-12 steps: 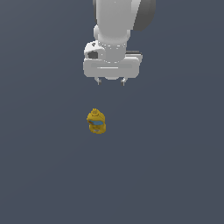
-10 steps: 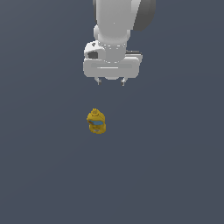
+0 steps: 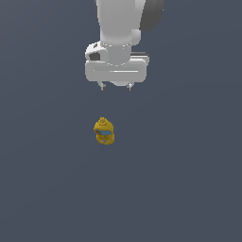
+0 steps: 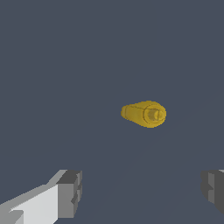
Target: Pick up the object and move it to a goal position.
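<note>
We see the small yellow plastic squeeze bottle (image 3: pixel 104 131) with its pointed cap and light blue label standing on the dark grey tabletop (image 3: pixel 189 179), untouched. Our white gripper (image 3: pixel 115 87) hangs above it and well apart, its jaws spread wide with nothing between them. We judge the task barely begun: the descent, the grasp, the lift and the carry to the goal are all left.

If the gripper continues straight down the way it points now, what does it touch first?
Probably the bare grey floor, not the bottle. In the wrist view the yellow bottle lies off from the gap between the open fingers, so the gripper seems to miss it; depth is uncertain.
</note>
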Available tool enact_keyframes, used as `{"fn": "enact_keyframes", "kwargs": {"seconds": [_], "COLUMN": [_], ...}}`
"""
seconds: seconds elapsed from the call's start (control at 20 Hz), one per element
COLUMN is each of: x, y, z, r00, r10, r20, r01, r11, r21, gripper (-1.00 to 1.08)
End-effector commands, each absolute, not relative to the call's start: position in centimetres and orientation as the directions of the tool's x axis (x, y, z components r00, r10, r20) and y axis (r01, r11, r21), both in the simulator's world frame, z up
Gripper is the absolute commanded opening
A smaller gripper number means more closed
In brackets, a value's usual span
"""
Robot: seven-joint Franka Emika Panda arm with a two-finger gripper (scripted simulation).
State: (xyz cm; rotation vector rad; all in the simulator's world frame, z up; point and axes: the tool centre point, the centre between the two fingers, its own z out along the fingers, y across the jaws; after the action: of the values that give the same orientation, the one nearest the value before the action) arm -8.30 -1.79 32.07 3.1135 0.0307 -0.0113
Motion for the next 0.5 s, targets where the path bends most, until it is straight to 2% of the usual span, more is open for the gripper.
{"fn": "enact_keyframes", "kwargs": {"seconds": [0.0,0.45], "x": [-8.31,-8.17], "y": [-2.0,-2.07], "z": [32.19,31.93], "r00": [1.0,0.999], "r10": [0.018,0.052], "r20": [-0.004,-0.006], "r01": [0.018,0.052], "r11": [-0.999,-0.998], "r21": [0.027,0.026], "gripper": [1.0,1.0]}}
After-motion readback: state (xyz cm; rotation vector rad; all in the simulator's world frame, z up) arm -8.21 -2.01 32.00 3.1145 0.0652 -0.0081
